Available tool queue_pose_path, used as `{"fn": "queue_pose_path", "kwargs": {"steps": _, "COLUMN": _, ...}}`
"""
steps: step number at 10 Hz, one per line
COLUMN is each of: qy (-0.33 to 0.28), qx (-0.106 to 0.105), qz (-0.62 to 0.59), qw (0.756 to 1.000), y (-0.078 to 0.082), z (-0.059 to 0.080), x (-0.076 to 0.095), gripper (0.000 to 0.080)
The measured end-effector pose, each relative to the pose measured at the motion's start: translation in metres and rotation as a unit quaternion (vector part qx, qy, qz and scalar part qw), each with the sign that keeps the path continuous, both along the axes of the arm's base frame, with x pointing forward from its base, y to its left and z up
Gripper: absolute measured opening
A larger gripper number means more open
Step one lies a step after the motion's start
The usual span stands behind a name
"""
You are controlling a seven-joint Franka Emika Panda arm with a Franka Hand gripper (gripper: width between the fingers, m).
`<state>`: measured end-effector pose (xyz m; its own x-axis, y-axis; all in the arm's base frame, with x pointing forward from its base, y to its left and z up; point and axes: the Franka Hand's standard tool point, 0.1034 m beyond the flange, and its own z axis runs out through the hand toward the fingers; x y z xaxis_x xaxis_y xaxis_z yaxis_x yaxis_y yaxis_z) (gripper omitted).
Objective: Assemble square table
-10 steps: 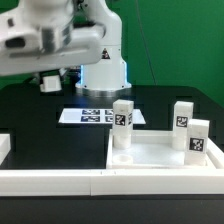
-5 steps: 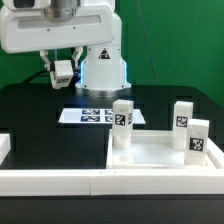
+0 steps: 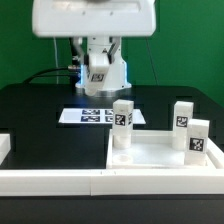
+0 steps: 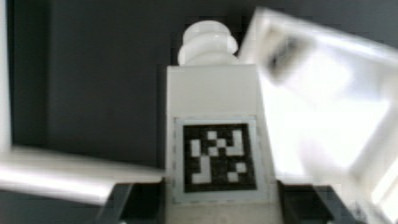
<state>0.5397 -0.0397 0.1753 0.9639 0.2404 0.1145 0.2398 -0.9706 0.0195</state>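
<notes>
gripping a tagged leg between its fingers, the pincer hangs above the table top.

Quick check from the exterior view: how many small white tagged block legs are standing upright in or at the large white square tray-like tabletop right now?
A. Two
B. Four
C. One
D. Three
D: three small white tagged block legs stand there, one nearer the exterior view's left, and two at its right, along the rim of the large white square tray-like tabletop.
</notes>
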Motion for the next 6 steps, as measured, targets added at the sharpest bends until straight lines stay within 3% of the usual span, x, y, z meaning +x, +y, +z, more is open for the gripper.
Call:
{"fn": "queue_pose_path", "kwargs": {"steps": 1, "qy": -0.014, "qx": -0.010, "qz": 0.015, "qw": 1.000, "y": 0.001, "z": 0.009, "x": 0.009, "gripper": 0.0288}}
{"fn": "queue_pose_path", "kwargs": {"steps": 4, "qy": -0.100, "qx": -0.017, "qz": 0.019, "qw": 0.995, "y": -0.014, "z": 0.005, "x": 0.009, "gripper": 0.0288}}
{"fn": "queue_pose_path", "kwargs": {"steps": 6, "qy": -0.162, "qx": -0.042, "qz": 0.023, "qw": 0.986, "y": -0.030, "z": 0.007, "x": 0.008, "gripper": 0.0288}}
